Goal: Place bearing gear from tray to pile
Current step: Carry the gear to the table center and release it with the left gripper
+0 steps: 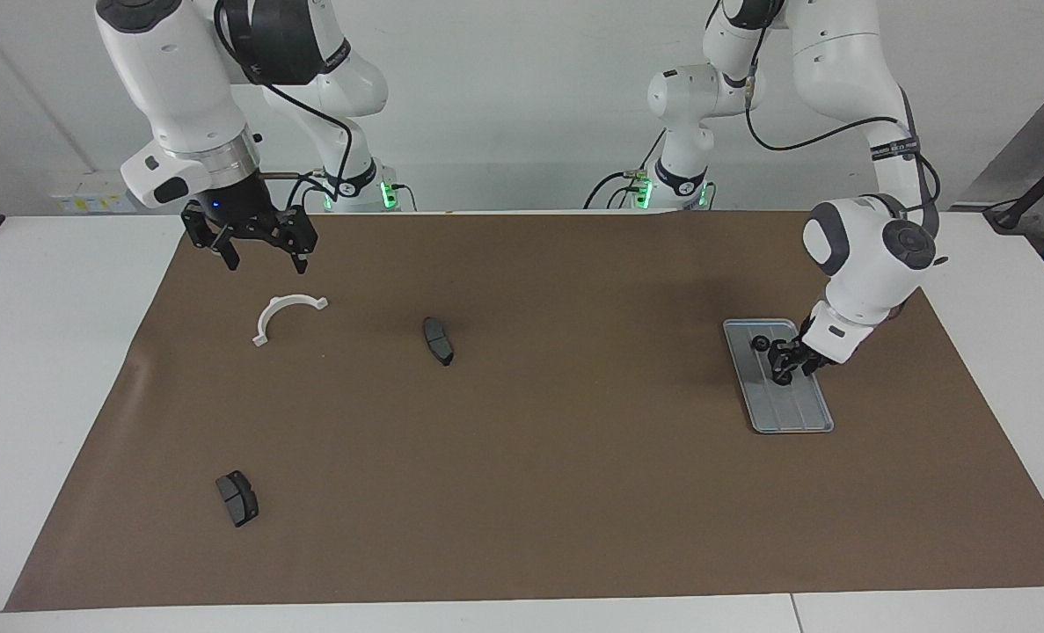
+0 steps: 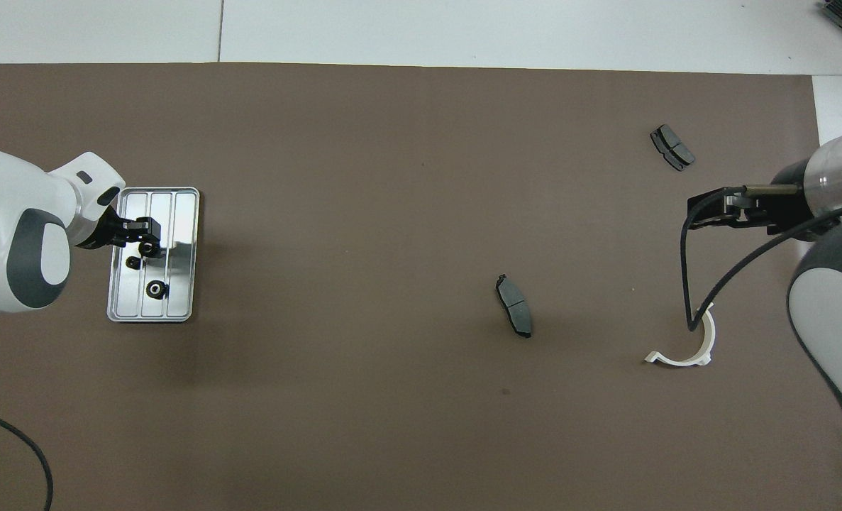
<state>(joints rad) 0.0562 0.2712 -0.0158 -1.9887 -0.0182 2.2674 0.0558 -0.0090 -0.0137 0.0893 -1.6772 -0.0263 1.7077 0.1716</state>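
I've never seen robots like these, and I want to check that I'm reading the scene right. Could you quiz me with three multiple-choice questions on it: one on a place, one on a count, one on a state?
1. Where does the tray lie?
A. at the left arm's end of the table
B. at the right arm's end
C. mid-table

2. How many gears are in the tray?
A. one
B. three
C. five

3. What state is the right gripper in?
A. shut on a gear
B. shut on a brake pad
C. open and empty

Answers:
1 A, the left gripper is down in the tray at one gear.
2 B, the overhead view shows three black gears.
3 C, its fingers stand apart in the air with nothing between them.
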